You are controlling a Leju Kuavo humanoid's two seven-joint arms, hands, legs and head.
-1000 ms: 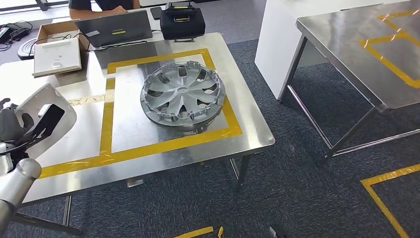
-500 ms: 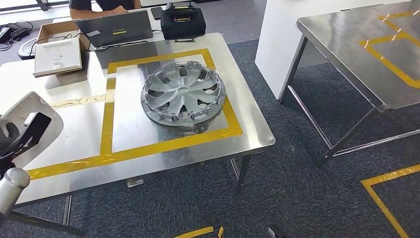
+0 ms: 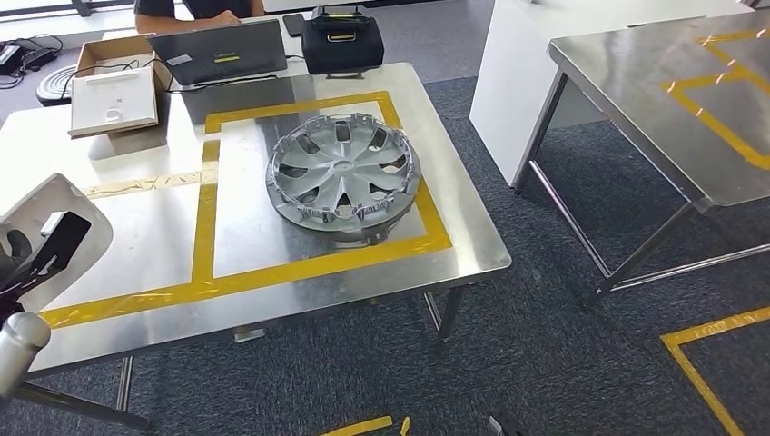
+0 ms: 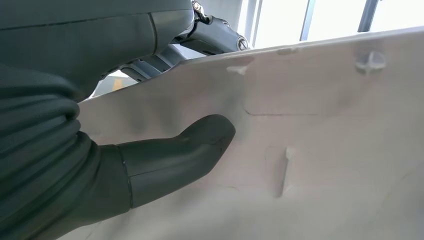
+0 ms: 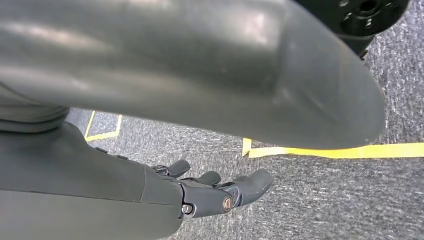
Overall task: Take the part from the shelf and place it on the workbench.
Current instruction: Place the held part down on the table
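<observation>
Compared with a second ago, the white plastic part [image 3: 54, 195] sits lower and further out over the near-left edge of the workbench [image 3: 127, 245], so the placing is not finished (the camera also shifted a little). The left hand [image 3: 32, 259] holds the part, thumb [image 4: 175, 155] pressed on its pale face. Its long axis seems to run from the hand up toward the table. The right hand [image 5: 220, 192] hangs over the carpet, fingers loosely apart, holding nothing.

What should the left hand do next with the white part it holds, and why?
Probably carry the white part forward over the workbench and lower it on bare steel. The left hand grips it at the bench's near left edge, not yet set down, and the wheel cover already fills the taped square.
</observation>
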